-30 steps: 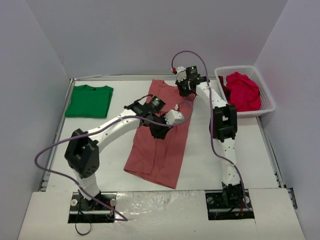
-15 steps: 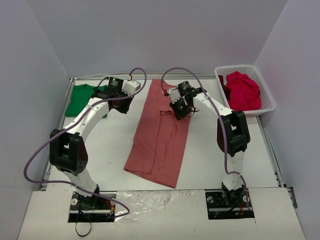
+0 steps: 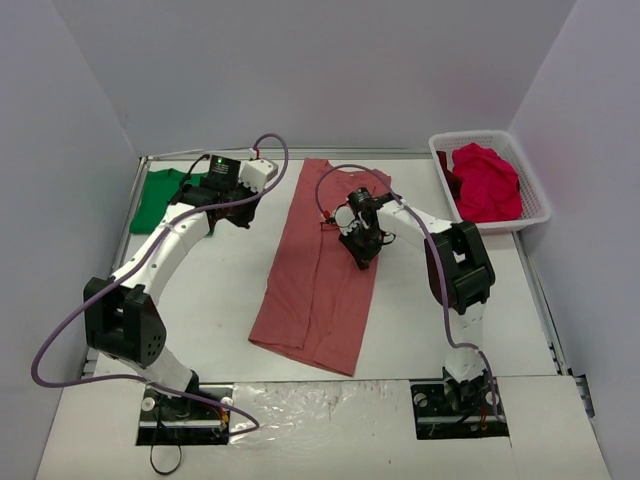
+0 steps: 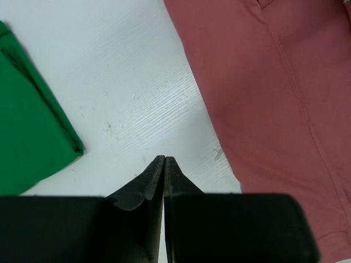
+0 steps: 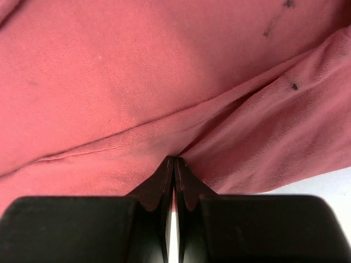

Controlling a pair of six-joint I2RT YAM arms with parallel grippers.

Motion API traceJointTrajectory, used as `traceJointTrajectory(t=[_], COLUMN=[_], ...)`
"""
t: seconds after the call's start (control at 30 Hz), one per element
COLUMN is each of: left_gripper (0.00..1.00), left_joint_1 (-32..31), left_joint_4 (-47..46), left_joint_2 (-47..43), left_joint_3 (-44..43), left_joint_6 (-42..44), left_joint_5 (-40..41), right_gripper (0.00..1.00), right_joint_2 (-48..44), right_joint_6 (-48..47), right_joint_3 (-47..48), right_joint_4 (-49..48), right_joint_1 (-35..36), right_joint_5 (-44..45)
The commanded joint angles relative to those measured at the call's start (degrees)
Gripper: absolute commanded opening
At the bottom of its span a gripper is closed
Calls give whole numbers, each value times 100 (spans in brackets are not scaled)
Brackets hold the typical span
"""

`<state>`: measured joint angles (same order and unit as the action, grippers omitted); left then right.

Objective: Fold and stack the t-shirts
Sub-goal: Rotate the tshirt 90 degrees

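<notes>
Since the earlier top view, the left arm has swung off the salmon-pink t-shirt point(image 3: 315, 290) toward the far left. Meanwhile the right pincer point(image 3: 362, 256) has come nearer along that shirt's right half.

We now see the left pincer point(image 4: 164, 159) fully closed and holding nothing. Its tips are poised over bare tabletop point(image 4: 137, 82) between the green t-shirt point(image 4: 27, 131) and the salmon-pink one, touching neither. The green t-shirt lies folded at the far left corner, partly hidden by the left arm in the top view.

The salmon-pink t-shirt lies flat mid-tabletop as a long strip, running from the far edge toward the arm bases. The right pincer is likewise closed, with its tips set against a crease where one layer of cloth overlaps another, close to the shirt's right edge. We cannot tell whether any fabric is caught between them.

Crimson-magenta t-shirts point(image 3: 488, 183) sit heaped in the white lattice basket point(image 3: 475, 140) at the far right corner, well apart from both pincers.
</notes>
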<state>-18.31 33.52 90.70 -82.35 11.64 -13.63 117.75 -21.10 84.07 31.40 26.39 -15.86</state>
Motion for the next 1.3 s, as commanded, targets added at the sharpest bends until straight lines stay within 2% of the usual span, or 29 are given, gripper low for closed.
traceJointTrajectory(t=[0.0, 0.1, 0.5, 0.6, 0.7, 0.87, 0.9, 0.93, 1.0, 1.03, 1.07, 1.2, 1.27], left_gripper=[2, 2, 3, 4, 7, 7, 10, 13, 17, 21, 24, 39, 40], left_joint_1=[11, 20, 117, 117, 117, 125, 125, 134, 134, 134, 117, 117, 125], left_joint_4=[41, 50, -65, -39, 111, 594, 690, 813, 919, 1059, 1147, 1297, 1333], left_joint_2=[-219, -236, -351, -237, -87, -43, -95, -253, -464, -709, -833, -1675, -1932], left_joint_3=[-159, -159, 61, 43, -97, -413, -492, -519, -554, -624, -660, -223, 147], left_joint_6=[-21, -39, -171, -92, -4, 286, 417, 462, 532, 550, 585, 838, 1076], left_joint_5=[18, 0, -298, -333, -272, -114, -105, -70, -61, -87, -61, 570, 973], right_gripper=[0, 0, 0, 0, 0, 0, 5, 17, 31, 51, 61, 68, 89], right_joint_2=[273, 729, 2664, 2779, 2569, 1446, 1208, 649, 23, -616, -935, -2551, -3019], right_joint_6=[-175, -201, -482, -447, -518, -728, -772, -781, -755, -755, -755, -624, -474], right_joint_3=[-50, 451, 3791, 4003, 3723, 2835, 2521, 2352, 1983, 1590, 1377, -210, -723], right_joint_4=[227, 262, 1008, 1070, 1079, 1158, 1210, 1228, 1272, 1281, 1272, 1229, 1158], right_joint_1=[-64, -169, -600, -653, -662, -758, -802, -855, -1030, -1066, -1092, -1154, -1163], right_joint_5=[671, 935, 1365, 1227, 963, 392, 243, -29, -285, -304, -208, 153, 66])
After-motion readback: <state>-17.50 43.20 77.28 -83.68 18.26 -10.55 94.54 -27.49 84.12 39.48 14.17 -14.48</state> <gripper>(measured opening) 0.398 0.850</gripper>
